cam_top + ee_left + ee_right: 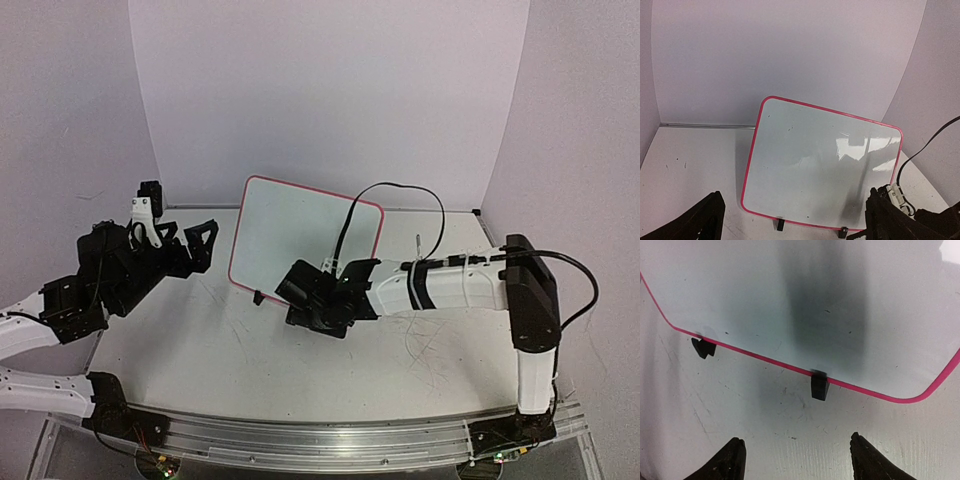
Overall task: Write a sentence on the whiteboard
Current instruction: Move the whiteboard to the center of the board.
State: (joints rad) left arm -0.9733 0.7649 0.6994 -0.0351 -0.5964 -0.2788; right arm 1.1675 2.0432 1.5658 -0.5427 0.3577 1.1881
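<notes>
The whiteboard stands tilted back on two black clip feet, white with a pink-red rim. Its face is blank apart from small specks, and no sentence shows on it. My left gripper hovers to the board's left, open and empty, and its fingers frame the board from a distance in the left wrist view. My right gripper sits low in front of the board's bottom edge. It is open, with bare table between its fingertips, a short way from the right foot.
A black cable arches from the right arm over the board's right corner. The scuffed white tabletop ends at a metal rail in front. Curved white walls close the back and sides.
</notes>
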